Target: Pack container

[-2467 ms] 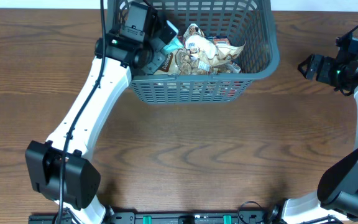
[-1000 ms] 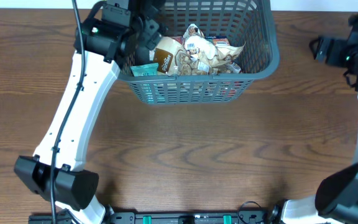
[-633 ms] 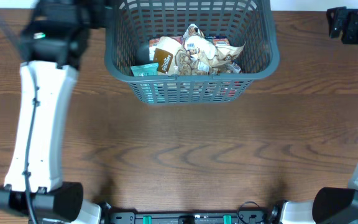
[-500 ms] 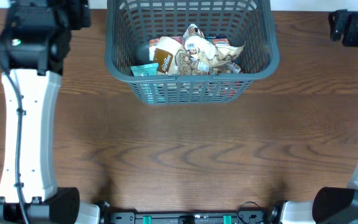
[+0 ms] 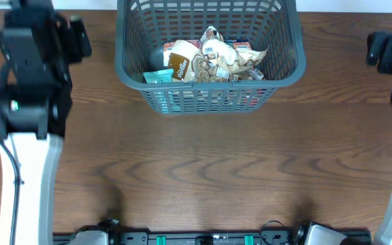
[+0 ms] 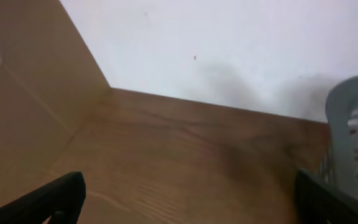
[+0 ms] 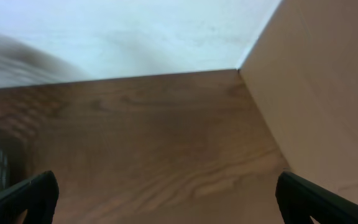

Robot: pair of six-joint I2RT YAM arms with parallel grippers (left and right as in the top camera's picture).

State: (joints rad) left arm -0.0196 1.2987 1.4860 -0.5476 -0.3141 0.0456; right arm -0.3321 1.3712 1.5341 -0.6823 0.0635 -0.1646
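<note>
Counter (image 5: 203,170) of dark brown wood fills the overhead view, and no loose item lies on the part that shows. The basket (image 5: 209,99), grey with slotted walls, stands at the far middle edge, its long side facing the robot.

The left arm (image 5: 29,95) stands well to the left of the basket and the right arm (image 5: 390,53) sits at the far right edge of the frame. Neither touches the basket. Inside the basket, a heap of crumpled packs (image 5: 213,61), tan, white and teal, rests against the near wall. Little of the floor is bare.

In each wrist view the black jaws show only as tips at the two bottom corners. Both pairs are wide apart and hold nothing. The left wrist view catches a sliver of the basket's corner on its right side. The right wrist view shows little but bare counter and a pale wall.

Packing looks finished or nearly so. The step in hand seems to be holding clear of the basket. To do it well, keep both arms outside the rim so nothing snags the slots. Should another pack need placing, come over the rim from above, and let go low.
</note>
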